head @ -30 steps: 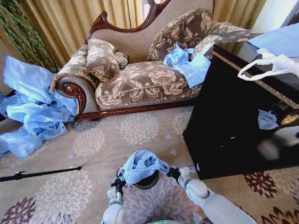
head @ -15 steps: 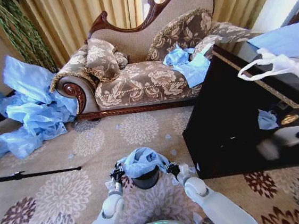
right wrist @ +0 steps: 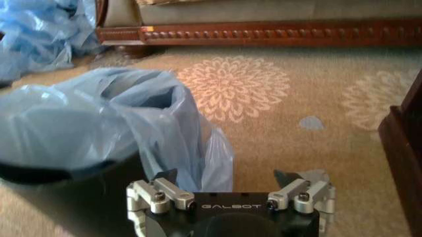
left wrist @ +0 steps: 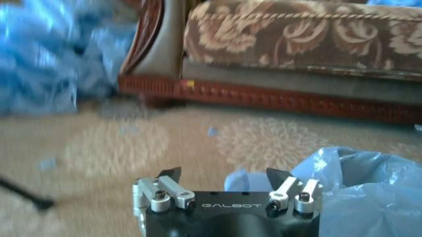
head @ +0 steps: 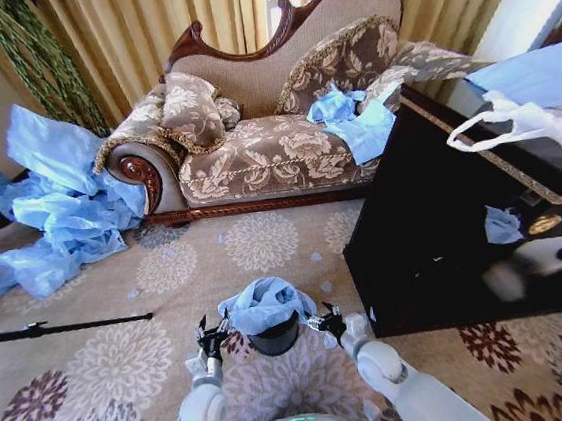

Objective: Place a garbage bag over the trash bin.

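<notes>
Overhead, the bag (head: pixel 264 304) sits bunched on the bin (head: pixel 275 336) on the rug, left gripper (head: pixel 209 332) and right gripper (head: pixel 326 320) flanking it, fingers apart and empty. At each wrist, the left gripper (left wrist: pixel 224 174) and right gripper (right wrist: pixel 227 176) stand spread beside loose film. The hem likely needs regripping low and drawing evenly down the sides.

One garbage bag (head: pixel 265 304), one trash bin (head: pixel 275 336) — two hands (head: pixel 212 334) (head: pixel 326 321), one sofa (head: pixel 275 151).

You've got a light blue garbage bag (head: pixel 264 304) on the black trash bin (head: pixel 275 338), beige rug (head: pixel 118 288) with flower medallions, brown floral sofa (head: pixel 265 152), dark cabinet (head: pixel 444 234).
</notes>
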### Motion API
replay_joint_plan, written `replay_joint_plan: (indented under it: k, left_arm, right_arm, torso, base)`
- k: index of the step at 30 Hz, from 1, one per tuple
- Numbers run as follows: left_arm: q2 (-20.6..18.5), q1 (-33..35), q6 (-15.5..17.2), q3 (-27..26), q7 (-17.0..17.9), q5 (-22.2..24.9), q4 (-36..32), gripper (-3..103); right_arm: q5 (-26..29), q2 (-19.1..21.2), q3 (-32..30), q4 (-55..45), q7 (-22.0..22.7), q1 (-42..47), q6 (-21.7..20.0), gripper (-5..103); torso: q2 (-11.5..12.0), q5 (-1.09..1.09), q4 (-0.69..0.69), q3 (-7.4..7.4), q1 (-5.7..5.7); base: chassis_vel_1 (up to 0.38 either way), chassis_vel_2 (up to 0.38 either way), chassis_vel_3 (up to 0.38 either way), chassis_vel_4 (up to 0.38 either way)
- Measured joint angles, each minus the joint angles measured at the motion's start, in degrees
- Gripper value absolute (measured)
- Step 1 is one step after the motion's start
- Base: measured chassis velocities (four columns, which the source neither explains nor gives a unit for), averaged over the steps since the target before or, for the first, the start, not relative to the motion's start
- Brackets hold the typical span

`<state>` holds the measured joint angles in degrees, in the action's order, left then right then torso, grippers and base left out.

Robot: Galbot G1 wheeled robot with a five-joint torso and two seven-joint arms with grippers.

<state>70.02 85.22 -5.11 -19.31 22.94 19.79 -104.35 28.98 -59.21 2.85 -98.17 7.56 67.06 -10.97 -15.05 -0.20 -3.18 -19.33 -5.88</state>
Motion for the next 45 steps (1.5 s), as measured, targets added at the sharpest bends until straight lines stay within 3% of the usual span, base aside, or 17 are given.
replay_joint_plan:
  k: [1, 6, 8, 10, 11, 14, 15, 18, 21, 24, 25, 27, 28, 30, 31, 36, 45]
  left_arm:
    - [-0.1, 0.3, -0.8, -0.2, -0.4, -2.7, 0.3, 92]
    - [-0.4, 1.3, -2.6, -1.5, -3.0, -9.8, 0.9, 100]
    - [-2.0, 1.9, -4.1, -3.9, -9.7, -16.1, 1.7, 100]
    - [-3.4, 1.1, -4.6, -5.2, -15.2, -18.4, 2.6, 100]
    - [-3.4, 1.1, -4.6, -5.2, -15.2, -18.4, 2.6, 100]
    - [-7.2, -1.3, -6.7, -8.1, -24.0, -23.4, 4.5, 100]
    - [-7.2, -1.3, -6.7, -8.1, -24.0, -23.4, 4.5, 100]
    - [-11.2, -0.7, -7.3, -10.4, -29.8, -23.1, 2.3, 100]
    - [-13.1, 1.0, -7.5, -12.4, -32.6, -21.9, 0.1, 100]
    - [-15.8, 4.6, -7.5, -17.4, -41.4, -20.9, -3.0, 100]
    - [-15.8, 4.6, -7.5, -17.4, -41.4, -20.9, -3.0, 100]
    - [-18.0, 5.7, -8.2, -21.0, -50.8, -21.4, -3.0, 100]
    - [-18.0, 5.7, -8.2, -21.0, -50.8, -21.4, -3.0, 100]
    - [-20.5, 4.0, -7.6, -22.5, -59.7, -23.0, -1.0, 100]
    - [-21.3, 2.8, -7.3, -22.4, -62.0, -23.6, 0.0, 100]
    - [-23.1, -4.3, -4.7, -17.1, -66.4, -26.2, 4.8, 100]
    - [-21.2, -10.0, -5.0, -11.6, -66.8, -31.1, 8.4, 100]
  right_arm:
    - [-1.2, 0.4, -0.4, -0.5, -0.3, 0.8, 0.3, 99]
    - [-4.1, 1.3, -1.3, -1.8, -1.0, 3.2, 1.3, 100]
    - [-6.5, 1.7, -2.0, -2.2, -1.9, 4.4, 2.0, 100]
    - [-7.5, 1.3, -2.0, -1.7, -2.1, 4.2, 2.5, 100]
    - [-7.5, 1.3, -2.0, -1.7, -2.1, 4.2, 2.5, 100]
    - [-7.6, 0.5, -1.5, -1.0, -2.1, 3.1, 2.6, 100]
    - [-7.6, 0.5, -1.5, -1.0, -2.1, 3.1, 2.6, 100]
    - [-7.6, 0.4, -1.6, -0.9, -2.1, 3.0, 2.6, 100]
    - [-7.6, 0.5, -1.9, -0.9, -2.1, 3.2, 2.7, 100]
    - [-7.6, 0.4, -2.5, -0.9, -2.2, 3.6, 2.8, 100]
    - [-7.6, 0.4, -2.5, -0.9, -2.2, 3.6, 2.8, 100]
    - [-7.6, 0.2, -2.7, -0.7, -2.2, 3.7, 2.9, 100]
    - [-7.6, 0.2, -2.7, -0.7, -2.2, 3.7, 2.9, 100]
    - [-7.6, -0.3, -2.6, -0.3, -2.2, 3.6, 3.0, 100]
    - [-7.6, -0.4, -2.6, -0.2, -2.2, 3.5, 3.0, 100]
    - [-7.6, -1.2, -2.1, 0.2, -2.2, 3.1, 3.2, 100]
    - [-7.9, -1.4, -2.0, 0.2, -2.0, 3.2, 3.4, 100]
  torso:
    - [0.0, 0.00, 0.01, 0.00, 0.00]
    - [0.0, -0.01, 0.00, 0.00, 0.00]
    - [0.0, -0.01, 0.01, 0.00, 0.00]
    - [0.0, -0.01, 0.01, 0.00, 0.00]
    - [0.0, -0.01, 0.01, 0.00, 0.00]
    - [0.0, -0.01, 0.01, 0.00, 0.00]
    - [0.0, -0.01, 0.01, 0.00, 0.00]
    - [0.0, -0.02, 0.00, -0.01, 0.00]
    - [0.0, 0.01, 0.01, 0.00, 0.00]
    - [0.0, 0.00, 0.02, 0.00, 0.00]
    - [0.0, 0.00, 0.02, 0.00, 0.00]
    - [0.0, -0.01, 0.03, 0.00, 0.00]
    - [0.0, -0.01, 0.03, 0.00, 0.00]
    - [0.0, -0.01, 0.02, 0.00, 0.00]
    - [0.0, -0.01, 0.02, 0.00, 0.00]
    - [0.0, -0.03, 0.00, -0.01, 0.00]
    - [0.0, 0.00, 0.01, -0.01, 0.00]
  base:
    - [0.000, 0.000, 0.000, 0.000]
    - [0.000, 0.000, 0.000, 0.000]
    - [0.000, 0.000, 0.000, 0.000]
    - [0.000, 0.000, 0.000, 0.000]
    - [0.000, 0.000, 0.000, 0.000]
    - [0.000, 0.000, 0.000, 0.000]
    - [0.000, 0.000, 0.000, 0.000]
    - [0.000, 0.000, 0.000, 0.000]
    - [0.000, 0.000, 0.000, 0.000]
    - [0.000, 0.000, 0.000, 0.000]
    - [0.000, 0.000, 0.000, 0.000]
    - [0.000, 0.000, 0.000, 0.000]
    - [0.000, 0.000, 0.000, 0.000]
    - [0.000, 0.000, 0.000, 0.000]
    - [0.000, 0.000, 0.000, 0.000]
    - [0.000, 0.000, 0.000, 0.000]
    - [0.000, 0.000, 0.000, 0.000]
